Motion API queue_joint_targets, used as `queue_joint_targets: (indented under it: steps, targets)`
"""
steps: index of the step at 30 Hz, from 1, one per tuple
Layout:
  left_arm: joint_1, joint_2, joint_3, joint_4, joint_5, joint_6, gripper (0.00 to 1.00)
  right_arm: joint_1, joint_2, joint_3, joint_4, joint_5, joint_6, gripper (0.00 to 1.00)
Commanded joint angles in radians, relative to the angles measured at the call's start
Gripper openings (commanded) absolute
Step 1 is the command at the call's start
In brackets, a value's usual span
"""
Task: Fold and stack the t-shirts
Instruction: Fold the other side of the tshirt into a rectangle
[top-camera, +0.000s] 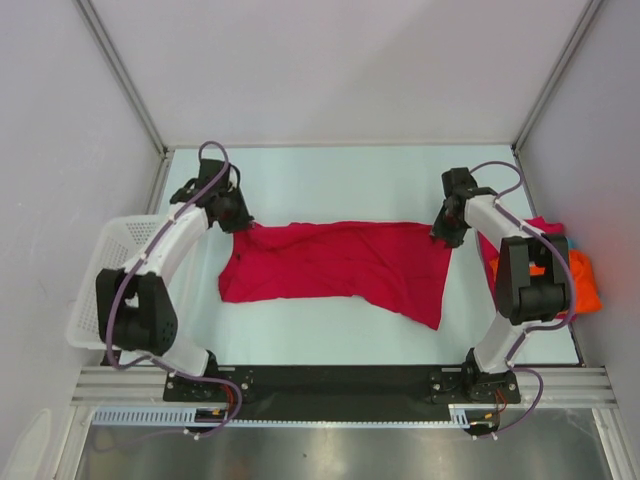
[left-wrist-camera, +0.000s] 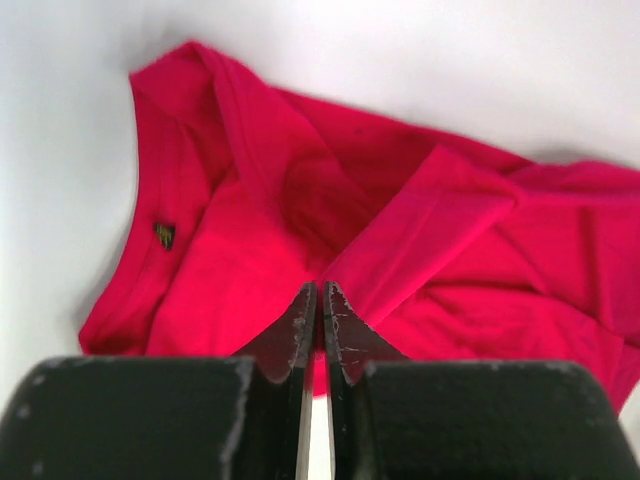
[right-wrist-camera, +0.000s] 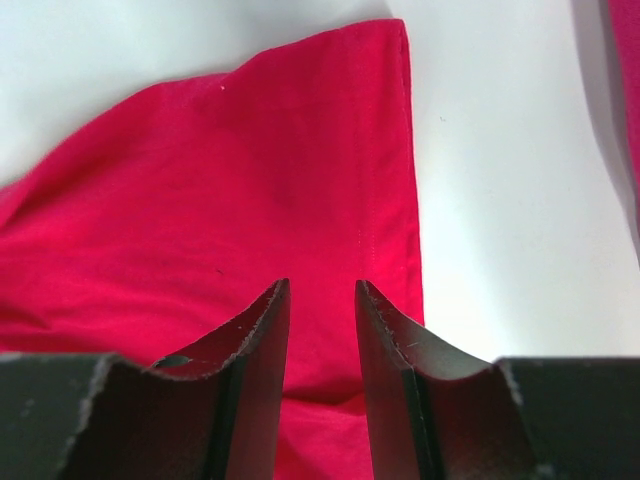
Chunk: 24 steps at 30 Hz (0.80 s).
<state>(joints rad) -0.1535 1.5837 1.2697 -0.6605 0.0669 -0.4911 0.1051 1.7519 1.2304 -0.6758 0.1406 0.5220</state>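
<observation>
We note left fingers (left-wrist-camera: 290, 342) pressed together, right fingers (right-wrist-camera: 252, 338) spread, both over the crimson t-shirt (top-camera: 330, 260) on the desk (top-camera: 330, 185).

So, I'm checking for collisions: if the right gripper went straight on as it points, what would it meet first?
Probably the crimson t-shirt, near its stitched edge: the right gripper points at that cloth, though depth is unclear.

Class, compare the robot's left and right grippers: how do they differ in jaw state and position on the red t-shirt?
The left gripper has jaws almost touching; the right gripper has them apart. The left gripper is at the end of the red t-shirt with the small label; the right gripper is at the opposite, hemmed edge. Both point down at the same shirt.
</observation>
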Motion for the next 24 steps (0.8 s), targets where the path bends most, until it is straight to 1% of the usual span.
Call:
queue_joint_targets:
  steps: [1, 4, 7, 11, 13, 14, 15, 18, 21, 24]
  targets:
    - [0.008, -0.210, -0.114, 0.021, 0.046, 0.026, 0.10, 0.001, -0.060, 0.001, 0.002, 0.001, -0.016, 0.38]
    - [0.006, -0.312, -0.246, 0.025, 0.065, 0.000, 0.10, 0.002, -0.061, 0.007, -0.001, -0.004, -0.016, 0.38]
    - [0.006, -0.387, -0.338, 0.022, 0.070, -0.024, 0.11, 0.004, -0.061, 0.015, -0.004, -0.006, -0.014, 0.38]
    - [0.005, -0.435, -0.404, 0.024, 0.067, -0.040, 0.13, 0.008, -0.057, 0.029, -0.010, -0.010, -0.016, 0.38]
    - [0.005, -0.432, -0.415, 0.021, 0.059, -0.041, 0.25, 0.011, -0.055, 0.041, -0.018, -0.012, -0.016, 0.38]
    - [0.005, -0.427, -0.418, 0.021, 0.057, -0.044, 0.39, 0.015, -0.055, 0.046, -0.021, -0.012, -0.016, 0.39]
    - [0.006, -0.421, -0.417, 0.018, 0.057, -0.044, 0.44, 0.013, -0.055, 0.047, -0.025, -0.010, -0.017, 0.39]
    - [0.005, -0.406, -0.411, 0.024, 0.060, -0.046, 0.51, 0.013, -0.061, 0.060, -0.036, 0.002, -0.020, 0.40]
    - [0.005, -0.395, -0.409, 0.048, 0.059, -0.050, 0.52, 0.002, -0.060, 0.080, -0.042, 0.008, -0.020, 0.41]
    - [0.005, -0.357, -0.403, 0.114, 0.083, -0.060, 0.53, -0.013, -0.037, 0.099, -0.036, -0.004, -0.011, 0.41]
